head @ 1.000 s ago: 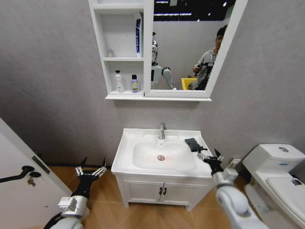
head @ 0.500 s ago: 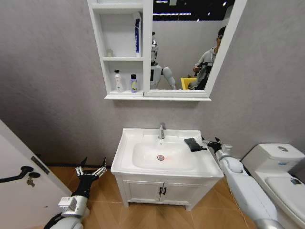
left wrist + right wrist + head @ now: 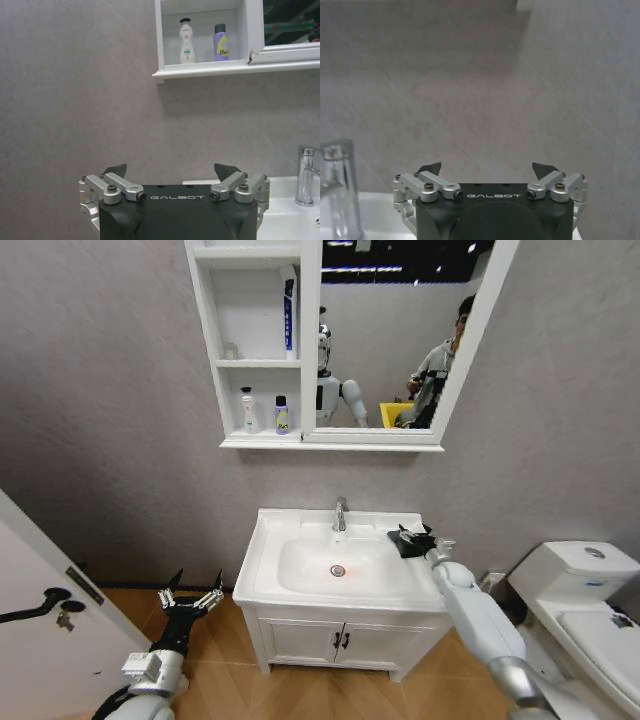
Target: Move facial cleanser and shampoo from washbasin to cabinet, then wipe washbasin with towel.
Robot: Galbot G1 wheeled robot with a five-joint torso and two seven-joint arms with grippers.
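Right pincer [image 3: 425, 535] out over the back right corner of the washbasin [image 3: 270, 570], fingers spread apart, nothing between them in the right wrist view [image 3: 487, 170]. Right at the edge of the towel [image 3: 405, 543]; touching or just above, hard to tell. Towel itself dark and crumpled, lying on the basin's flat rim to the right of the tap [image 3: 341, 513], not gripped, not yet lifted.

Left pincer [image 3: 190, 590] low and off to the left of the basin, well apart from everything, fingers open wide and empty [image 3: 170, 172]. Idle by the look of it.

Basin rim and bowl bare of bottles. Up on the wall, in the lowest compartment of the cabinet [image 3: 215, 340], a white pump bottle [image 3: 247, 410] and a purple bottle [image 3: 282, 415] standing upright side by side, near but not touching. Probably the cleanser and shampoo, so the moving part judged done. A tall blue-and-white tube [image 3: 289, 315] one compartment higher, against the mirror side.

Left to do, as far as can be judged: closing on the towel, then wiping the basin. No sign of wiping begun.
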